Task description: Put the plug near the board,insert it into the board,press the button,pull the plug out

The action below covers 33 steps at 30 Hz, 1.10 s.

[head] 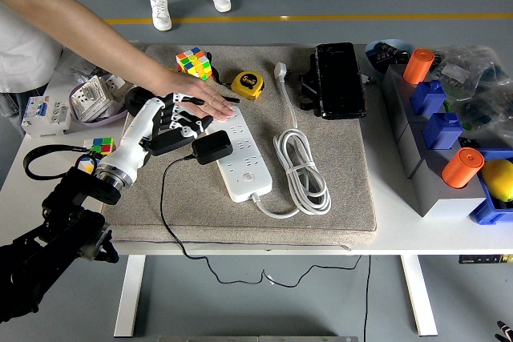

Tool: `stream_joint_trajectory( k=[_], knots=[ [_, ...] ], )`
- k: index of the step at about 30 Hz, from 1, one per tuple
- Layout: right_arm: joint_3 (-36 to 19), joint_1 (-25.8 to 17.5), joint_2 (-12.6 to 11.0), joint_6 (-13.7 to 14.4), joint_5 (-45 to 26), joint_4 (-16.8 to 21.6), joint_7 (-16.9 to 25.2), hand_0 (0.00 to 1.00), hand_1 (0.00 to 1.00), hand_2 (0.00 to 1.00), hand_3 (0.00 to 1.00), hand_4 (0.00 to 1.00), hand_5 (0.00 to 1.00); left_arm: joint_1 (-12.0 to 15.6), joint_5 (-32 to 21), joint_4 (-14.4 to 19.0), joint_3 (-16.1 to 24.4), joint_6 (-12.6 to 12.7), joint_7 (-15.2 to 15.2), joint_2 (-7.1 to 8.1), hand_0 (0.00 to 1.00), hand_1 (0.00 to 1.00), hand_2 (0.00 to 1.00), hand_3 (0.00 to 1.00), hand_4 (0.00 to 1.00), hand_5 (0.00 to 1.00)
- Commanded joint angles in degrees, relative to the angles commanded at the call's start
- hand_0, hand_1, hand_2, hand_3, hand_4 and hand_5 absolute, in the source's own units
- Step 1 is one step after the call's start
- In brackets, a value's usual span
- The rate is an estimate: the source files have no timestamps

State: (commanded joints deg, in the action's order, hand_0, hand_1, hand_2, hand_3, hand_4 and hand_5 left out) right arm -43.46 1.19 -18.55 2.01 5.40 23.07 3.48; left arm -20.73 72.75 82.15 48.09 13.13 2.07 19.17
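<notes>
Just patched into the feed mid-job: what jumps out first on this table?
A person's hand presses flat on the far end of the white power strip at the mat's centre. The robot's left hand hovers beside the black plug sitting on the strip.

The person's hand (198, 95) lies over the board's (239, 154) far end, blocking it. The plug (212, 146) crowds its left side; the coiled cord (302, 164) lines its right.

The person's hand (196, 95) covers the power strip's (240, 157) far end; the picture's top crops the person.
</notes>
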Motion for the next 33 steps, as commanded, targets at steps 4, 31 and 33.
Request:
stream_joint_trajectory(
  k=[4,31,33],
  knots=[
    [-0.06,-0.13,0.03,-0.03,0.00,0.01,-0.02,0.610,0.665,0.664,0.541,0.823,0.495,-2.88,9.62,2.17,-3.68,-7.44,8.95,0.74,0.058,0.088,0.162,0.825,0.794,0.002],
    [-0.55,-0.28,0.04,0.03,0.18,0.12,0.11,0.609,0.666,0.665,0.541,0.823,0.494,-8.40,15.39,0.15,-11.94,-17.89,19.63,-0.31,0.050,0.091,0.161,0.799,0.795,0.002],
    [-0.65,-0.27,0.06,0.04,0.16,0.08,0.12,0.610,0.666,0.664,0.541,0.823,0.493,-8.62,15.22,-0.20,-12.29,-17.98,19.58,-0.38,0.050,0.090,0.160,0.795,0.794,0.002]
  ],
)
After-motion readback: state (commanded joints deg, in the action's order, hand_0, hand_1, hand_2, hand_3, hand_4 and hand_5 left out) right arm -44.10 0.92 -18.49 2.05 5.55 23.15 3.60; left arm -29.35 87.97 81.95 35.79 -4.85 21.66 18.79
